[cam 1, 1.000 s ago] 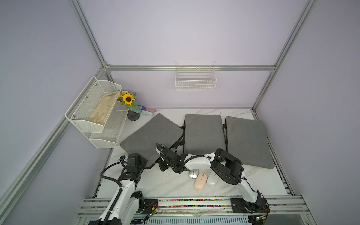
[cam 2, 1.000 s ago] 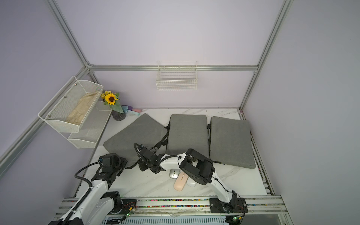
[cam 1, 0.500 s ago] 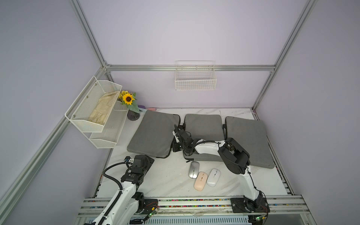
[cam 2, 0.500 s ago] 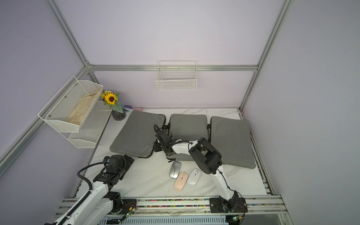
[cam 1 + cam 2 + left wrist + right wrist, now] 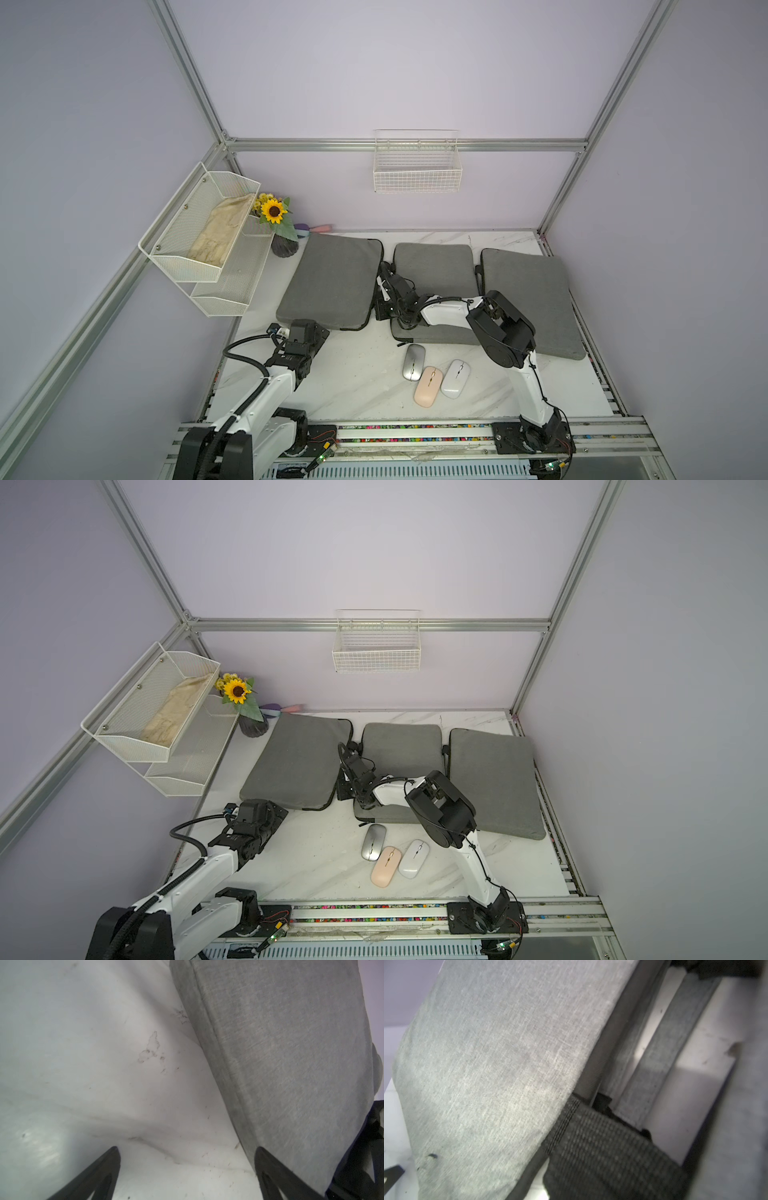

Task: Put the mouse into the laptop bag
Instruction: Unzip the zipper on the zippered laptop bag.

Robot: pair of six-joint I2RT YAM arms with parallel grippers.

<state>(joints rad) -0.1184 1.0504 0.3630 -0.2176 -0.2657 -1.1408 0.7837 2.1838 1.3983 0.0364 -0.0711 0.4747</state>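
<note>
Here, right arm (image 5: 446,309) over middle laptop bag (image 5: 434,266), mice (image 5: 429,386) nearby

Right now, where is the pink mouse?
In both top views the pink mouse lies on the table between the silver mouse and the white mouse, front centre.

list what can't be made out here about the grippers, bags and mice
- Right gripper: jaws too small in both top views; in the right wrist view the black strap covers them, so any grip is unclear.
- Left gripper: hidden under its own wrist in both top views.
- Middle laptop bag: the right arm crosses it; open or zipped, cannot tell.
- Silver mouse, pink mouse, white mouse: outside both wrist views.
</note>
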